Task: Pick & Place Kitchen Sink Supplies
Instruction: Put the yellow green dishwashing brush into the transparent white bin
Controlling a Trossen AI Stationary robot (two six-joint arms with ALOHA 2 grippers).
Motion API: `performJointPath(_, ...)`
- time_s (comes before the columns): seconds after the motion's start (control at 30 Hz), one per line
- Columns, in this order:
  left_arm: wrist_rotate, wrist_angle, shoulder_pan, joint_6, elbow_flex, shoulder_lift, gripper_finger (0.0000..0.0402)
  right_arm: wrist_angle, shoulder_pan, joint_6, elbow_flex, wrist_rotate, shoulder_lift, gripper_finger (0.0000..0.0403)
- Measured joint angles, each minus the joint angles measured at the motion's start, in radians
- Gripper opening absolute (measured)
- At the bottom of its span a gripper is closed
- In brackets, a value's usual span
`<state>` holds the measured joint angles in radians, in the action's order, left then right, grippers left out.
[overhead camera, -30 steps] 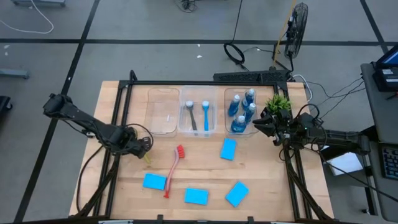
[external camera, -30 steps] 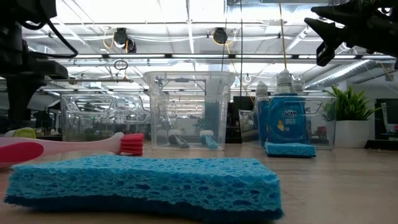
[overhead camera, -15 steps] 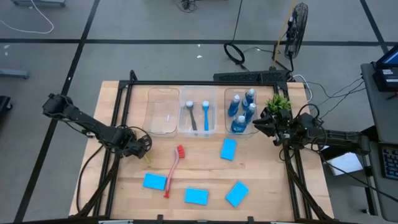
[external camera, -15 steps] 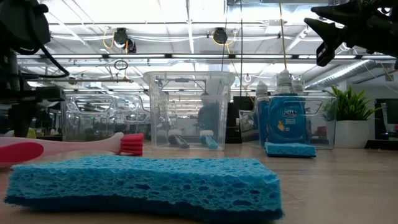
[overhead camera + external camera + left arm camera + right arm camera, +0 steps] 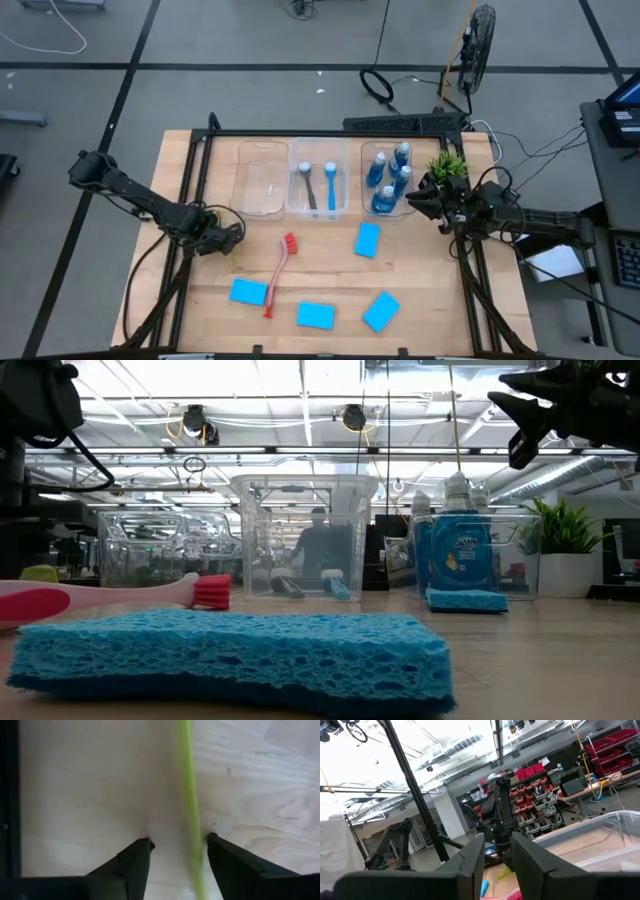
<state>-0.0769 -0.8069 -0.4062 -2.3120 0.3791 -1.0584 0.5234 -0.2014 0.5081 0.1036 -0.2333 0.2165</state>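
Left wrist view: left gripper has narrowed, jaws open astride the yellow-green brush.

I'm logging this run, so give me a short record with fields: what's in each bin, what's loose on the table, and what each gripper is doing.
left bin: nothing visible
middle bin: grey brush, blue brush
right bin: four bottles
loose: four sponges, red brush, yellow-green brush
left gripper: open, straddling yellow-green brush
right gripper: raised beside right bin
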Motion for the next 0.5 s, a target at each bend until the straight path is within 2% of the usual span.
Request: performJointPath(0.5, 0.019, -0.010, -0.002, 0.007, -0.002, -0.001, 0.0025, -0.005, 0.000, 0.001, 0.000, 0.000, 0.000, 0.0086)
